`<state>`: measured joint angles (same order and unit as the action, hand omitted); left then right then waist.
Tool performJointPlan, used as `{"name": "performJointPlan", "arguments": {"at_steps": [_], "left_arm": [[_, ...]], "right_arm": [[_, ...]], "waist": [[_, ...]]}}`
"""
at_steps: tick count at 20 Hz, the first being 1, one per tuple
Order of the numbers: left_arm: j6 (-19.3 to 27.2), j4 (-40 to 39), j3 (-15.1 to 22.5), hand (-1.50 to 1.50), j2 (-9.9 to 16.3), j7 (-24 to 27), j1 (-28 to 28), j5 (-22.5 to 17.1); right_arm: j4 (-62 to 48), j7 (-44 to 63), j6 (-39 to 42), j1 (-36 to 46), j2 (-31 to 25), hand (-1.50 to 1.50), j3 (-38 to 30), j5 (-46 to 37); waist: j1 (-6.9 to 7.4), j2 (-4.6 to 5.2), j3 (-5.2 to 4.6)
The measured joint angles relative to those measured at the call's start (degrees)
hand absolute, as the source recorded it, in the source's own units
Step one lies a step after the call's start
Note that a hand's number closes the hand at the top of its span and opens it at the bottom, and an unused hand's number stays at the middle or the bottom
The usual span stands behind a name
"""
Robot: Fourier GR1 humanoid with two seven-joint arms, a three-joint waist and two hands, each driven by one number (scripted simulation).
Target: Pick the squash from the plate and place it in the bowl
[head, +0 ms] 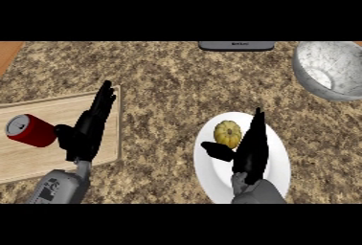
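Right hand [251,148] hangs over the white plate [276,167], fingers straight and pointing away from the robot, thumb stuck out to the side; it is open and holding nothing. Just beside those fingers, on the thumb's side, sits the yellow squash [228,133], resting on the plate's far half. The thumb lies under the squash on the near side, and I cannot tell whether it touches.

Beyond the plate, off toward the robot's right and well apart from it, stands the speckled metal bowl [332,67], partly cut by the view's edge. Straight past the plate, at the counter's [176,76] far edge, a grey flat object [235,45] shows only in part.

On the other side of the plate, across a stretch of granite counter, lies a wooden cutting board [42,148]. Left hand [88,129] is over the board's side nearest the plate, fingers straight and relaxed, open as well. A red can [30,130] stands upright on the board, just beyond that hand's thumb, further still from the plate.
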<state>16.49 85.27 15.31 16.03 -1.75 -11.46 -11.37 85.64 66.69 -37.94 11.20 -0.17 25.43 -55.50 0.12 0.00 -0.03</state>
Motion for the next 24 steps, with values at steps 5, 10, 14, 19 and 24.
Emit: {"name": "performJointPlan", "arguments": {"at_steps": [5,10,14,19,24], "left_arm": [[-1.0,0.0,-0.3,0.00,-0.5,1.0,1.4,0.7],[-1.9,1.0,-1.1,0.00,-0.7,-0.1,1.5,1.2],[-1.3,3.0,-0.8,0.00,-1.5,-1.9,1.9,2.6],[-1.2,3.6,-1.3,0.00,-2.7,-2.5,1.9,4.3],[-2.6,2.8,-2.5,0.00,-3.4,-1.9,2.4,4.5]], "right_arm": [[-3.7,0.2,0.8,1.4,0.0,-1.50,-1.4,1.2],[-8.3,-1.9,-0.9,2.8,0.0,1.50,0.7,5.4],[-9.6,-3.2,1.0,4.2,-0.3,1.50,2.4,7.2],[-11.9,-5.1,1.2,6.5,-0.7,1.50,3.9,9.2],[-11.5,-10.5,1.4,7.4,-1.8,1.50,4.9,14.6]], "waist": [[0.12,0.03,0.01],[0.24,-0.02,-0.01],[0.17,-0.27,-0.18],[0.01,-0.37,-0.31],[-0.01,-0.25,-0.22]]}}
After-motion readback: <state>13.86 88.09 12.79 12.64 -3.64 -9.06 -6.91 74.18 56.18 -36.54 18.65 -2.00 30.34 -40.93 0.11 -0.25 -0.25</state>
